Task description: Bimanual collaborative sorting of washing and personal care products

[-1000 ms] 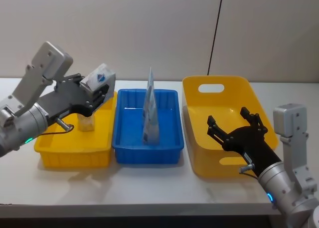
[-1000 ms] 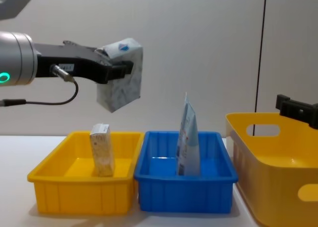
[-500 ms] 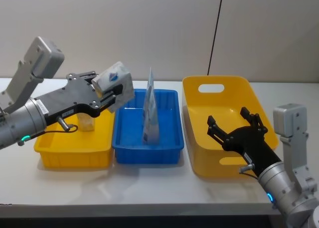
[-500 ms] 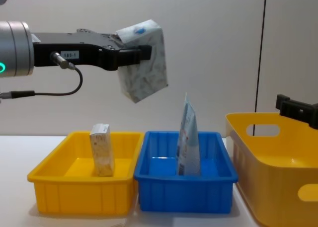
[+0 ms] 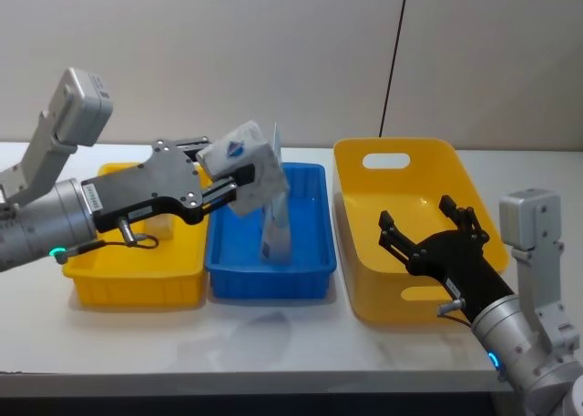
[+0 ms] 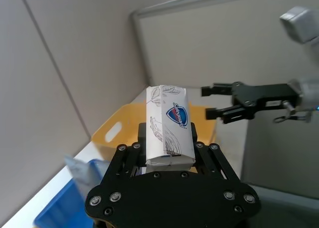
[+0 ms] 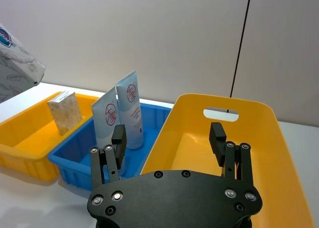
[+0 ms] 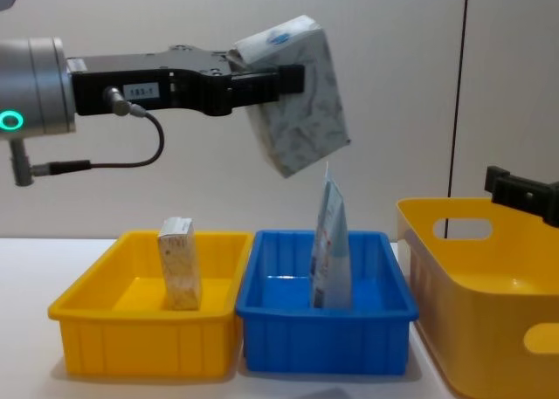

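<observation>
A whitish marbled pack (image 5: 248, 166) with a blue logo hangs tilted in the air over the blue bin (image 5: 273, 282). My left gripper (image 5: 237, 174) is shut on it; in the chest view the pack (image 8: 301, 102) sits high above the bin, past the left gripper (image 8: 278, 80). Two light-blue tubes stand upright in the blue bin. A tan speckled box (image 8: 179, 264) stands in the small yellow bin (image 8: 140, 351). My right gripper (image 5: 428, 234) is open and holds nothing, low over the large yellow bin (image 5: 392, 307).
The three bins stand side by side on the white table (image 5: 273, 343), with a strip of free table in front of them. A grey wall lies behind. The large yellow bin (image 7: 279, 153) has handle cut-outs and a bare floor.
My left gripper has carried the marbled pack to the right, from above the small yellow bin to above the blue bin, and tilted it. The right arm has not moved.
</observation>
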Robot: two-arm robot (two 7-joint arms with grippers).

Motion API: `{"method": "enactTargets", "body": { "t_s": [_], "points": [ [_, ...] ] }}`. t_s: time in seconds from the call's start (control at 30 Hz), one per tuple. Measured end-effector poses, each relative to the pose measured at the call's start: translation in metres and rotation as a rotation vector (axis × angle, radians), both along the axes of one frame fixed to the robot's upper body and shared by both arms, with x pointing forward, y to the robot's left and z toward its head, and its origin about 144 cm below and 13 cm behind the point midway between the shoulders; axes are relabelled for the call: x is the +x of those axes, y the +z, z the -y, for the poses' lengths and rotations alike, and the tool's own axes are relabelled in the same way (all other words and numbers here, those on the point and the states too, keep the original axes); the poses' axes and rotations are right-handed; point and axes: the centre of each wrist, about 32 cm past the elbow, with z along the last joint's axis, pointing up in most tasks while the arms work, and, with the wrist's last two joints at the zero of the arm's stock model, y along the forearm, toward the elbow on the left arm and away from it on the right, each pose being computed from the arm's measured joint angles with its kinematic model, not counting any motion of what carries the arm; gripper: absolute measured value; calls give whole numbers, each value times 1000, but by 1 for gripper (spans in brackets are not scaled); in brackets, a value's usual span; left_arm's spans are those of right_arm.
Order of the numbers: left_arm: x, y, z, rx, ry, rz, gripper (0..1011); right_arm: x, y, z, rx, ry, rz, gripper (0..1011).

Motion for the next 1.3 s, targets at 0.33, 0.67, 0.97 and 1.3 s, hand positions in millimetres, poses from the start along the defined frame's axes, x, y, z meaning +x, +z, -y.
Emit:
{"method": "enactTargets", "body": {
  "t_s": [0.33,0.67,0.97,1.3],
  "points": [
    [16,-8,11,-41,-162,-24,378,0,0,0,0,0,0,1003],
    [31,-17,30,-73,-335,-62,378,0,0,0,0,0,0,1003],
    [38,-24,44,-92,-433,-86,378,0,0,0,0,0,0,1003],
    [39,-31,50,-109,-458,-94,378,0,0,0,0,0,0,1003]
  ]
}}
